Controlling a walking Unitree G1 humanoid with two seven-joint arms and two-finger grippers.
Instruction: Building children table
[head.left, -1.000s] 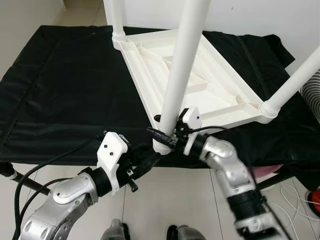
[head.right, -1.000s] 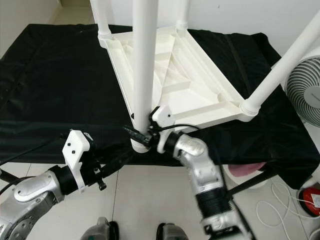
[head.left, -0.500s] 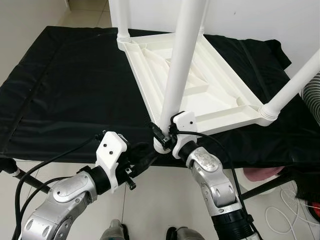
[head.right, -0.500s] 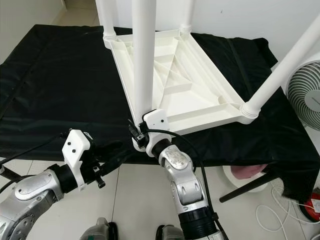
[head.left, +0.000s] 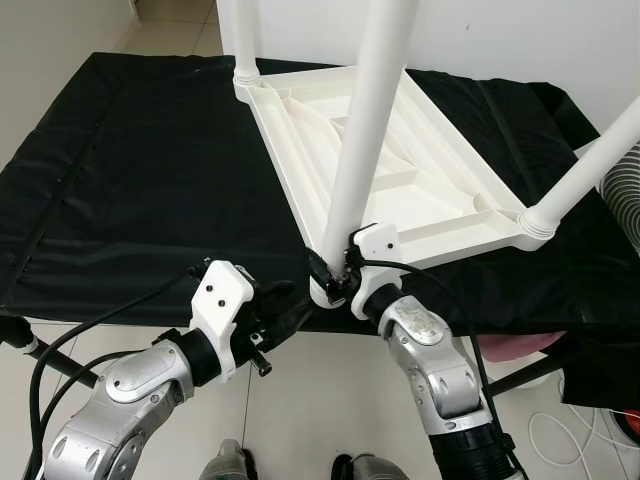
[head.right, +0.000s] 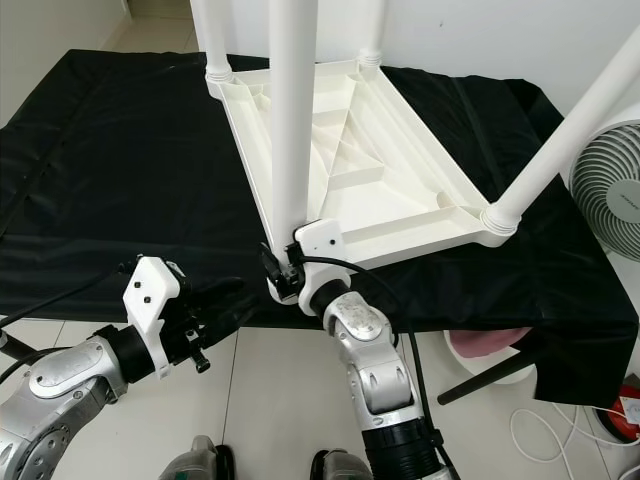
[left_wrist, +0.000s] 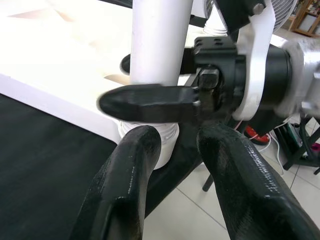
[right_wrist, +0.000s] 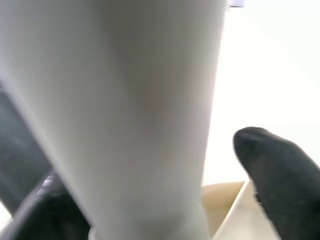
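While the upturned white table top (head.left: 400, 170) lies on the black cloth (head.left: 130, 170), right gripper (head.left: 333, 277) stands open round the near leg (head.left: 360, 150) at its socket. Left gripper (head.left: 285, 310) hovers just beside it (fingers parted, holding nothing).

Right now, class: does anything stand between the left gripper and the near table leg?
Yes. The right gripper is open round the base of the near leg, and in the left wrist view its black finger crosses just ahead of the left gripper.

White table top (head.left: 400, 170), white leg (head.left: 362, 150) by right gripper (head.left: 333, 277); black cloth (head.left: 130, 190); silver arms, black fingers (left_wrist: 135, 200).
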